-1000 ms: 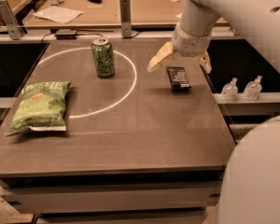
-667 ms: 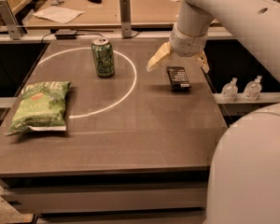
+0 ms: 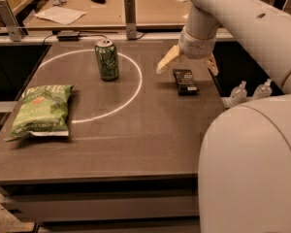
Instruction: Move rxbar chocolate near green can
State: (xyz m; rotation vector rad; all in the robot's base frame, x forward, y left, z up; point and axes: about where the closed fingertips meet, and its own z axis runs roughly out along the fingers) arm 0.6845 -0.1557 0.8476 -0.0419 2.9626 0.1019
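Visitor: What lies on the table [image 3: 136,149] besides the job?

Me: A green chip bag [image 3: 41,111], flat at nine o'clock, near the left edge. A white ring [image 3: 134,95] is marked on the top toward eleven o'clock, and the bag's right side lies just beside its line.

Visitor: And past the edges?

Me: Two small bottles [image 3: 238,92] at three o'clock, clear I think, though they are hard to read. At twelve o'clock stands a short upright post [image 3: 130,11]. Behind it is a desk [image 3: 155,11] with a sheet of paper [image 3: 60,14] at its left.

Visitor: Where are you?

Me: My gripper [image 3: 189,64] hangs at two o'clock, fingers spread.
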